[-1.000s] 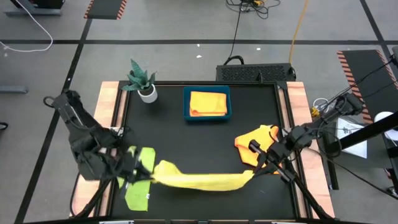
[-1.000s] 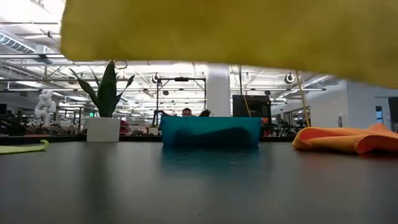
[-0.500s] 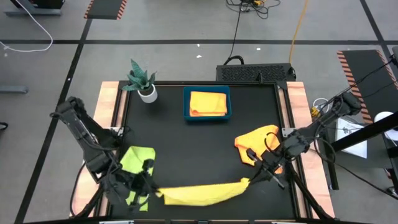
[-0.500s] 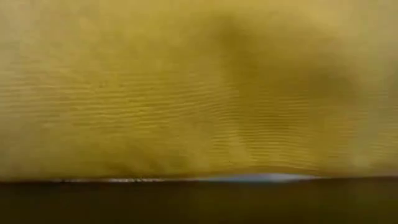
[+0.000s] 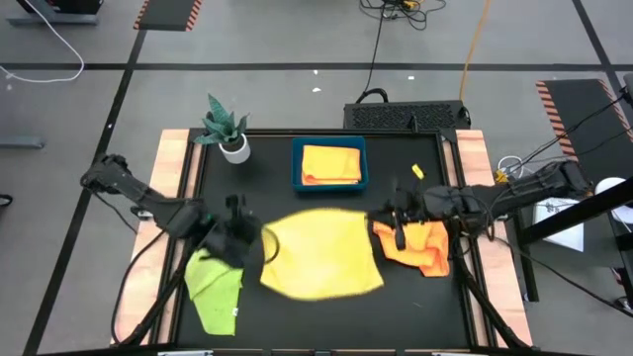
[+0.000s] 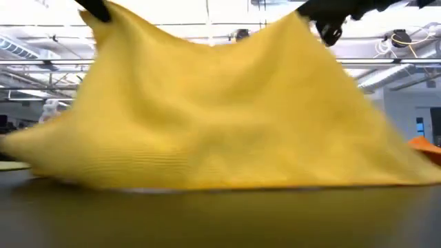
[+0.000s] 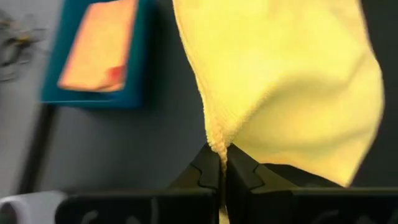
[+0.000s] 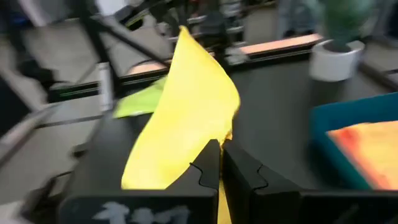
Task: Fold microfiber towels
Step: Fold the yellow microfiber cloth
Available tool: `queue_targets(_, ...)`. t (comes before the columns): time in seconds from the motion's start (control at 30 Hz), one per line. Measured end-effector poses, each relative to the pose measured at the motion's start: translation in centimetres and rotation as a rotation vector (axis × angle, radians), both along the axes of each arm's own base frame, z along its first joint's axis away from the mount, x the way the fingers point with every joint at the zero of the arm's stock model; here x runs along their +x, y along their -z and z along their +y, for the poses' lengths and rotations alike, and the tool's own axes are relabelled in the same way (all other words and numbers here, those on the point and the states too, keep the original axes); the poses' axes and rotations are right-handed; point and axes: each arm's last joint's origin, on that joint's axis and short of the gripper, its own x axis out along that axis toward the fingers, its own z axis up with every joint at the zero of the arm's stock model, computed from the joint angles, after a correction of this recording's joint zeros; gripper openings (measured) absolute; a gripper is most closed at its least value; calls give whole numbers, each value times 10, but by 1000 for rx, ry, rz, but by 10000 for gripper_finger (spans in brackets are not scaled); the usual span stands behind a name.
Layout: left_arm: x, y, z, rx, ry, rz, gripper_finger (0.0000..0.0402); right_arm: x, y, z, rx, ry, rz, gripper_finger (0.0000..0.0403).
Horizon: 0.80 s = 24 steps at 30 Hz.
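The yellow towel (image 5: pixel 321 252), a narrow band along the table's near edge a second ago, now hangs spread over the table's middle with its lower edge resting on the surface. The left gripper (image 5: pixel 240 225) and right gripper (image 5: pixel 394 220), now farther back, each stay pinched on an upper corner, so it looks ready to be laid flat.

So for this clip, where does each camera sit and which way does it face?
High view: overhead, straight down on the table; both arms, left gripper, right gripper.
Low view: tabletop height, facing the raised yellow towel.
Left wrist view: past its shut fingers to the blue tray.
Right wrist view: past its own fingers toward the potted plant.
Shared: the yellow towel shows in all four.
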Motion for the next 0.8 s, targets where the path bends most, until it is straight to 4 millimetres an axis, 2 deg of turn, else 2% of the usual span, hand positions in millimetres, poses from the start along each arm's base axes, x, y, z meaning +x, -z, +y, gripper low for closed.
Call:
queue_targets(0.1,7,-1,25,88,-47,29,5,0,-5,-18,-83,65,-24,0)
queue_targets(0.23,1,-8,54,167,-168,36,3,-5,-25,-30,-203,97,-63,0)
queue_targets(0.37,-6,-15,62,206,-207,7,2,-11,-50,-28,-248,84,-145,0)
queue_targets(0.47,-12,-21,61,233,-200,-35,2,-11,-56,-23,-255,51,-155,0)
queue_targets(0.63,-19,-25,47,187,-172,-100,2,-11,-49,-10,-205,-13,-104,0)
queue_targets(0.8,-19,-29,10,-77,13,-172,1,-13,-46,15,-20,-199,-83,0)
